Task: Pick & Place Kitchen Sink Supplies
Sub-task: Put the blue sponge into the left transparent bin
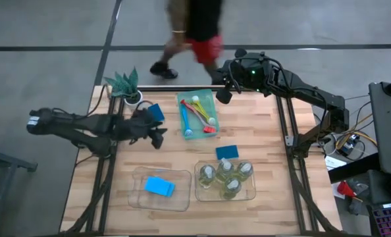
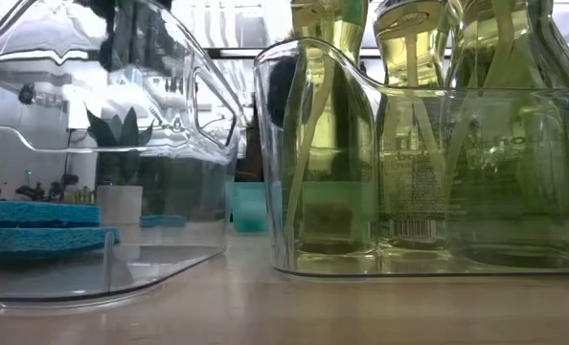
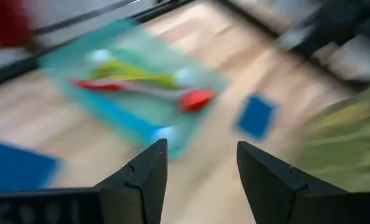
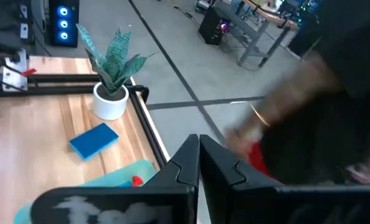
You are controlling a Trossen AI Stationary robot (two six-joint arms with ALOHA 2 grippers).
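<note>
Lying flat, four blue sponges [image 1: 159, 186], four yellow-green bottles [image 1: 226, 174] upright

Wooden table [image 1: 261, 131] carries plant [image 1: 125, 85], green tray [image 1: 208, 99], two bins [image 1: 161, 201], seemingly two loose sponges [image 1: 226, 152].

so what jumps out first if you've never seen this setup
Four bottles of yellow-green liquid crowd a clear bin at the table's near edge, filling the low view. Bright brushes lie in a green tray mid-table, with the open left gripper just beside it. A person walks past the far edge.
</note>
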